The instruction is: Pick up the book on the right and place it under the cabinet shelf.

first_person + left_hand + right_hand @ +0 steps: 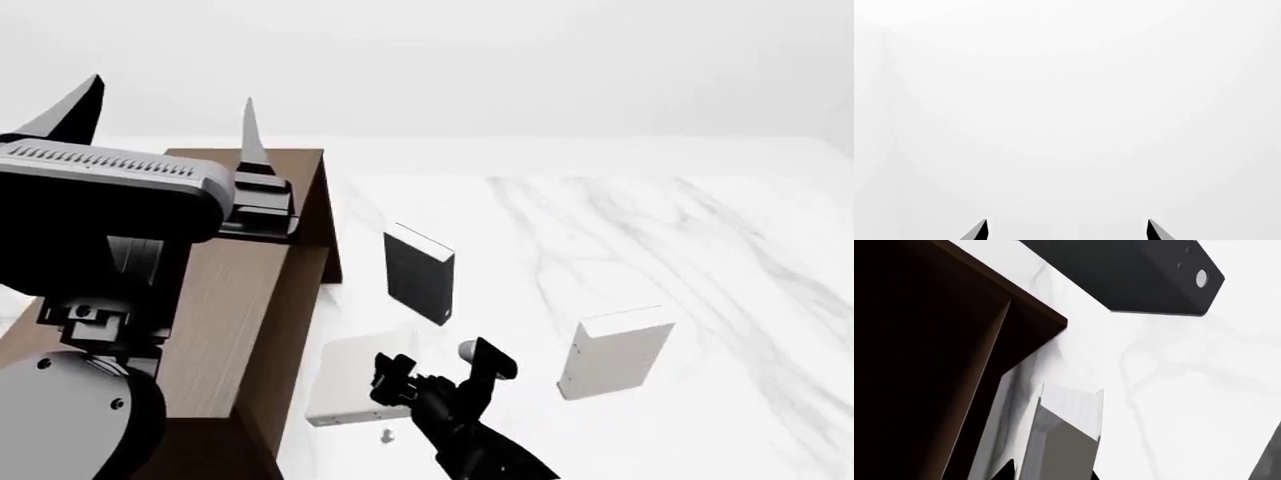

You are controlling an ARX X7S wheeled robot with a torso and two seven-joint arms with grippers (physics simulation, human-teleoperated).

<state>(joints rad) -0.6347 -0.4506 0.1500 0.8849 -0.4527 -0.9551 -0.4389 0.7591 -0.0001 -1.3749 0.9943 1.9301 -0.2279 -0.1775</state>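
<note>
Three books share a white marble bench (694, 230) with the cabinet shelf (247, 300), the biggest thing on it, a dark brown wood-grain box standing along the left side in the head view. From the right wrist view its open side shows a dark interior with a board inside. Raised above the cabinet's top is the left arm (94, 200), bulky and grey-black, its left pincer (167, 115) pointing upward with the two black tips set wide apart and nothing between them; the left wrist view shows only those tips against blank white. Next in size, the black book (419, 273) stands upright on the bench, near the cabinet's far corner. To the right, well apart from it, the chunkier off-white book (614, 355) also stands upright. The book (358, 390), pale grey and thin with a broad cover, sits just beside the cabinet's open side, low and near the front of the bench; the right wrist view shows it tilted, one edge close to the cabinet opening. The right pincer (427, 372) is at the book's right edge, its black fingers closed on that edge so the book is held between them.
</note>
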